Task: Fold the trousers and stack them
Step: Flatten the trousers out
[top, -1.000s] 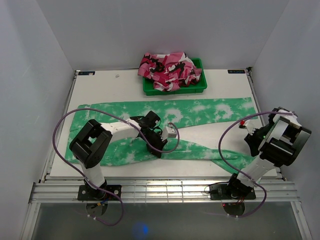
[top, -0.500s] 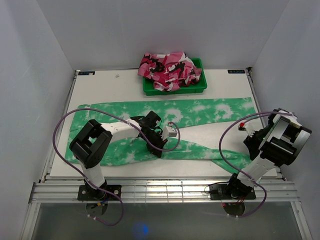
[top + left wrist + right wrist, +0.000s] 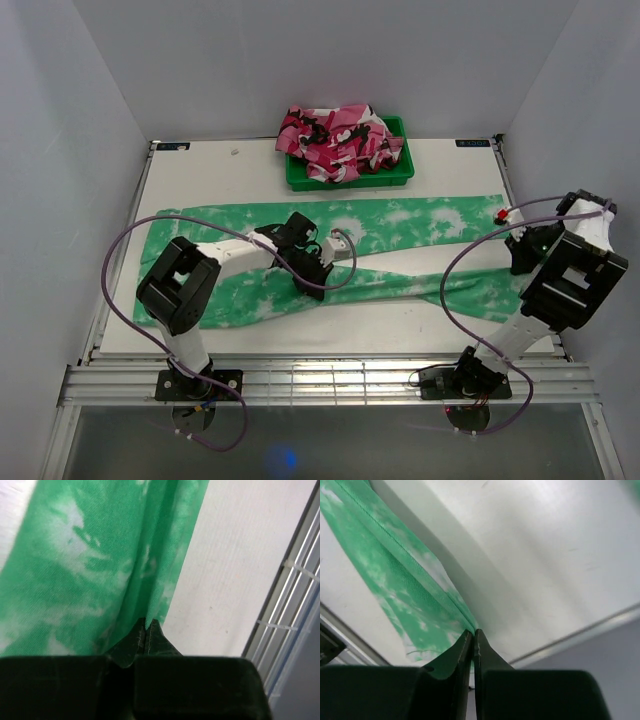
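We see the trousers [image 3: 400, 218] spread across the white table [image 3: 230, 170], waist end to the left and both legs running to the right. The far leg lies flat, reaching almost to the table's right edge. The near leg runs along the front of the table and bunches into folds on the right.

The left gripper [image 3: 146, 626] sits near the middle of the garment, at the front edge of the near leg. In its wrist view the jaws are pressed together with a raised ridge of green cloth pinched between the tips.

The right gripper [image 3: 473, 634] is at the right edge of the table by the leg ends. Its jaws are closed tight on the edge of the cloth, which stretches away from the tips in a taut strip; it seems lifted off the table there, though we cannot be sure from this angle.

At the far edge stands a green tray [image 3: 400, 175] heaped with pink patterned cloth [image 3: 335, 135], well apart from the trousers
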{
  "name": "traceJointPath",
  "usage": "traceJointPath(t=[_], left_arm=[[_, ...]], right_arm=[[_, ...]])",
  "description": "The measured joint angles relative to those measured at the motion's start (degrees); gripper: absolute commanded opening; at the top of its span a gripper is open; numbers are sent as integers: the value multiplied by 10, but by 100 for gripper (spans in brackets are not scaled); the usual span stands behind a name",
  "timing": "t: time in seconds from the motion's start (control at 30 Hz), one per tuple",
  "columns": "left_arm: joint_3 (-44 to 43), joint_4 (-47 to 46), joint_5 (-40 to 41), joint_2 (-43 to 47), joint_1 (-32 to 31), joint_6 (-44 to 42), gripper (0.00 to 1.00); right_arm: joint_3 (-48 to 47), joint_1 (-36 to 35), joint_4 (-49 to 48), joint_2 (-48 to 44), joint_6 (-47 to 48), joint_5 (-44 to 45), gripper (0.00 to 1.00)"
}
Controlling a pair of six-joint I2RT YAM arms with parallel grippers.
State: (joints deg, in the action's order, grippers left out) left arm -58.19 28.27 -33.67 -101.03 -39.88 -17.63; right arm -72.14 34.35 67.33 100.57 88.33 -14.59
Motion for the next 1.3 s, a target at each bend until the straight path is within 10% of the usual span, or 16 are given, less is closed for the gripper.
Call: traceJointPath(t=[0.2, 0.47, 0.5, 0.6, 0.77, 1.3], left_arm=[[-17, -29, -7, 37, 39, -2, 0], [20, 25, -52, 75, 19, -64, 0], [37, 31, -56, 79, 5, -75, 0], [76, 54, -62, 82, -47, -104, 15], [100, 94, -74, 88, -67, -132, 98], [58, 60, -80, 166, 20, -35, 98]], right_arm=[[-73, 2, 12, -85, 36, -122, 8], [229, 181, -43, -320, 71, -119, 8], [243, 213, -44, -308, 71, -113, 15], [252, 268, -52, -259, 68, -89, 91], [187, 290, -45, -216, 180, -62, 90], [62, 106, -2, -149, 222, -89, 96]])
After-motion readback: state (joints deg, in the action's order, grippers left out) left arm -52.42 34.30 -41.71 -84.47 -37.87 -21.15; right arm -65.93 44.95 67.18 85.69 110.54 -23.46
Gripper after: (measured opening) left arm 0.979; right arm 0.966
